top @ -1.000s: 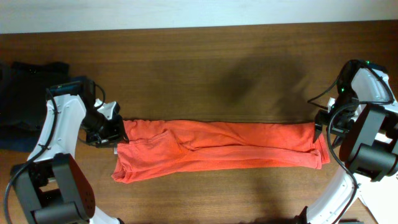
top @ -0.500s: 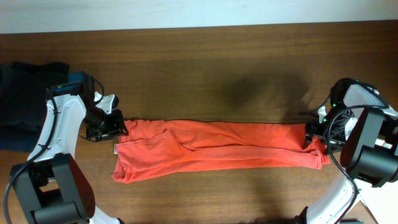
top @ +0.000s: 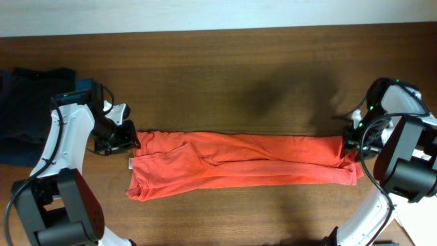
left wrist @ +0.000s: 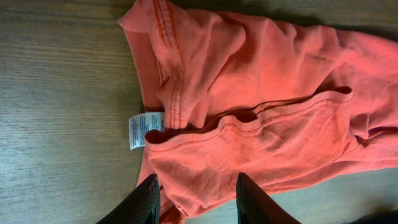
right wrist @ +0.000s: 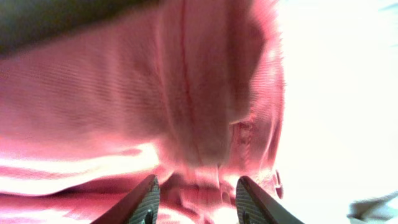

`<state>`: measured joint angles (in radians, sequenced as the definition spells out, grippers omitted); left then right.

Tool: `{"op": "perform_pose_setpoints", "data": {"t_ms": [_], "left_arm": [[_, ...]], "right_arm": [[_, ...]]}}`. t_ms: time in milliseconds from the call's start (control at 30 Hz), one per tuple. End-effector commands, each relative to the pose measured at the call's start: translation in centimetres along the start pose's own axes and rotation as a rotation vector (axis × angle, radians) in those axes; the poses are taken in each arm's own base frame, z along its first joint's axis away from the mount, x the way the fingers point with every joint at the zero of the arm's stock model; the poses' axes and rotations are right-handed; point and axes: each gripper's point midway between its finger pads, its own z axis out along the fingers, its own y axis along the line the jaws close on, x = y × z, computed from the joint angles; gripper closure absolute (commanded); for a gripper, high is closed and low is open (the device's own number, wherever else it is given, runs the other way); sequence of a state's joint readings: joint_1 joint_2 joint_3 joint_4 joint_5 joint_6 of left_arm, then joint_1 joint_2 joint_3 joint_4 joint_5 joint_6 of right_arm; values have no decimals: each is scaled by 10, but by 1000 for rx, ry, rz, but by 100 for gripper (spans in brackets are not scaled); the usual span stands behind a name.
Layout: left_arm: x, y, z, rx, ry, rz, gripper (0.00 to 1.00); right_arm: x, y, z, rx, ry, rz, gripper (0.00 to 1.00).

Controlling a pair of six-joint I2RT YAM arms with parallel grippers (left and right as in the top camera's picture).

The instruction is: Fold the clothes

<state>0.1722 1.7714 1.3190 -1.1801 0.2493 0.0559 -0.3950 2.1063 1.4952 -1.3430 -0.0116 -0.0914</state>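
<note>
Dark brown wooden table (top: 225, 61), grain running left to right. On its front half lies the long orange knit garment (top: 239, 160), already doubled lengthwise into a narrow strip. Its long axis runs straight across the table from one arm to the other, flat on the wood with soft wrinkles. The end on the robot's left is wider and lumpier, and the strip narrows toward the right. A heap of dark navy and black cloth (top: 27, 102) sits at the far left edge, well apart from the strip and untouched. Left gripper (left wrist: 196, 177): fingers spread, nothing pinched, hovering over the left end with a folded hem and loose flap directly beneath. Right gripper (right wrist: 197, 179): fingers also spread, pressed in close to the right end; this view is blurred and washed out, so contact with the fabric cannot be confirmed. A small white care label (left wrist: 137, 129) pokes out at the left hem, just beside the seam. Judgement: each arm stands at its own end of the strip, the right one nearer the cloth. The next fold should be crosswise, carrying one end along the long axis onto the other. The left end looks the more ready to be pinched.
</note>
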Motion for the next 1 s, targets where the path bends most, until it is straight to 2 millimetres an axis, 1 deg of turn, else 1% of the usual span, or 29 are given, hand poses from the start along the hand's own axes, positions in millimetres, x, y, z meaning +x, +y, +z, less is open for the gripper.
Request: {"op": "perform_pose_setpoints", "data": {"t_ms": [0, 67, 133, 200, 300, 333, 400, 467, 500, 533, 633, 700, 733, 800, 833, 933, 967], "left_arm": [[1, -1, -4, -4, -14, 3, 61], [1, -1, -4, -4, -14, 3, 61], [1, -1, -4, -4, -14, 3, 61], [1, -1, -4, -4, -13, 2, 61], [1, -1, -4, -4, -14, 2, 61], [1, -1, -4, -4, -14, 3, 61], [0, -1, -4, -4, -14, 3, 60], [0, -1, -4, -4, -15, 3, 61], [1, -1, -4, -4, -14, 3, 60], [1, -1, -4, -4, -14, 3, 61], [1, -1, -4, -4, -14, 3, 61], [0, -1, -4, -4, -14, 3, 61], [0, -1, -4, -4, -15, 3, 61], [0, -1, -4, -4, -15, 3, 61], [0, -1, -4, -4, -15, 3, 61], [0, -1, -4, -4, -15, 3, 61], [0, -1, -4, -4, -15, 3, 61]], "right_arm": [[-9, -12, -15, 67, -38, -8, 53], [-10, -12, -13, 70, -44, -8, 49], [-11, -12, -6, 70, -43, -8, 39], [-8, -12, 10, 70, -30, -9, 33], [-1, -12, 34, 68, -13, -9, 27], [0, -8, 42, 44, -11, -10, 26], [-1, -1, 50, 4, -23, -11, 26], [-3, -1, 49, 4, -29, -10, 27], [-3, -1, 45, 4, -30, -6, 27], [-4, -1, 37, 4, -28, -7, 30], [-3, 0, 4, 5, -47, -5, 32], [3, 2, -17, 0, -91, 19, 31], [7, 5, -23, -12, -97, 18, 31], [20, 6, -26, -16, -65, 23, 31], [29, 7, -25, -19, -27, 25, 31], [45, 8, -10, -23, 44, 67, 31], [46, 7, -4, -17, 48, 68, 31]]}}
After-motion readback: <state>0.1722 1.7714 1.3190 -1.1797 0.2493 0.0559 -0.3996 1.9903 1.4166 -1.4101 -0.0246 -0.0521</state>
